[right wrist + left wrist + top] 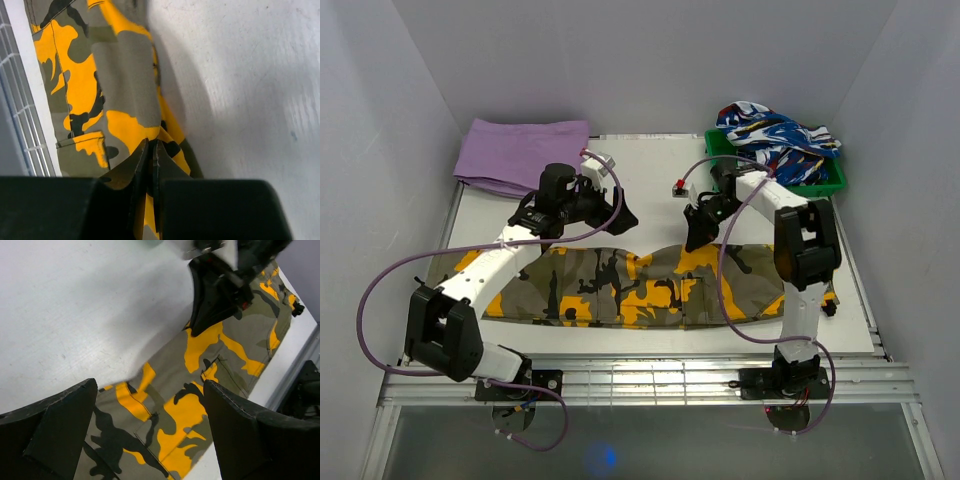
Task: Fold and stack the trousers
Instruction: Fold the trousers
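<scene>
The camouflage trousers (650, 290) lie spread flat, lengthwise, across the near part of the white table. My right gripper (696, 240) is at their far edge near the middle. In the right wrist view it (151, 145) is shut on a pinched-up fold of the trousers (125, 85). My left gripper (612, 208) hovers just left of it over the same far edge. The left wrist view shows this gripper (150, 390) wide open above the trousers (185, 410), holding nothing, with the right gripper (212, 300) ahead of it.
A folded purple cloth (520, 155) lies at the back left corner. A green bin (825, 185) at the back right holds a blue, white and red garment (775, 135). Grey walls close in both sides, and a metal rail (650, 375) runs along the near edge.
</scene>
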You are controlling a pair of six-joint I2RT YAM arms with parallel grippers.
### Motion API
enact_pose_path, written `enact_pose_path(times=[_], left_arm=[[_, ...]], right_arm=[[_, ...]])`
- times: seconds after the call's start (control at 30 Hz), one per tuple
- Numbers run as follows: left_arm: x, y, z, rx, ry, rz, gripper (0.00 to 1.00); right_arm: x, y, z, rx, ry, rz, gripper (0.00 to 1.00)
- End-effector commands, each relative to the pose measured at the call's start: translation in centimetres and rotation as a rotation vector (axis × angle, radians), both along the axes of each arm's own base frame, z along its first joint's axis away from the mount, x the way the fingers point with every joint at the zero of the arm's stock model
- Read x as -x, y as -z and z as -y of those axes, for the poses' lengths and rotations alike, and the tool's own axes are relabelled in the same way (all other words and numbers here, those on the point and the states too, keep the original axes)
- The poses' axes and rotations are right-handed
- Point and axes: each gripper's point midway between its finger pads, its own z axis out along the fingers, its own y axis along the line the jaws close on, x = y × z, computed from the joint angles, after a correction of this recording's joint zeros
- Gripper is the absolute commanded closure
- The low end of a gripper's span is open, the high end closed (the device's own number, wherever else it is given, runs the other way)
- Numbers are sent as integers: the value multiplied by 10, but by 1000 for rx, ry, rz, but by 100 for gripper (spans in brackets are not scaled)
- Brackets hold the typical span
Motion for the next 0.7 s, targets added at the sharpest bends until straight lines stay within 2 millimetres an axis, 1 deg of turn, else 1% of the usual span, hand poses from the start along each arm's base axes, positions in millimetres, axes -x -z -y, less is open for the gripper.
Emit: enact_pose_path(times=[0.0, 0.03, 0.07, 0.1, 0.13, 0.17, 0.2, 0.23, 0.27, 0.3, 0.33, 0.37, 0.4, 0.43, 0.47, 0.5, 0.53, 0.57, 0.6, 0.63, 0.67], left_arm=[[14, -15, 10, 87, 28, -103, 2], [16, -19, 12, 108, 33, -110, 2], [20, -16, 12, 124, 28, -133, 2], [20, -19, 14, 150, 24, -128, 2], [23, -19, 15, 175, 17, -155, 5], [27, -20, 17, 192, 25, -165, 8], [30, -16, 18, 204, 30, -183, 10], [33, -13, 20, 216, 29, -214, 12], [37, -8, 24, 216, 34, -238, 12], [41, -1, 26, 217, 44, -261, 12], [44, 2, 28, 223, 51, -277, 12], [49, 6, 34, 227, 65, -298, 12], [50, 10, 37, 226, 65, -300, 12], [55, 17, 40, 223, 72, -317, 12], [62, 20, 48, 223, 89, -331, 12], [64, 24, 54, 220, 99, -329, 12], [65, 30, 57, 210, 95, -331, 13], [73, 34, 67, 204, 115, -340, 14], [73, 37, 73, 207, 123, -333, 15], [72, 39, 77, 204, 118, -326, 16], [77, 41, 85, 198, 135, -323, 16]], right_arm=[[-9, -60, -11, -82, 22, 301, 92], [-8, -59, -7, -47, 31, 358, 92], [-4, -75, -6, -49, 32, 446, 92], [19, -52, -6, -17, 4, 434, 92], [9, -51, -5, 11, 25, 548, 92], [15, -63, -5, 7, 26, 637, 92], [40, -35, -5, 41, -15, 631, 92], [27, -37, -3, 73, 18, 757, 92], [30, -42, -2, 76, 23, 832, 92], [49, -17, 0, 109, -14, 834, 92], [44, -12, 11, 180, 19, 896, 92], [34, -25, 7, 161, 50, 1012, 92], [37, -22, 4, 173, 43, 1061, 92], [40, -5, 23, 262, 67, 1096, 92], [33, -19, 20, 249, 93, 1193, 92], [37, -18, 19, 253, 87, 1229, 92], [40, -8, 31, 301, 93, 1247, 92], [40, -14, 30, 291, 91, 1302, 92], [44, -14, 28, 287, 74, 1331, 92], [45, -13, 31, 299, 72, 1356, 92], [51, -5, 37, 318, 48, 1368, 92]])
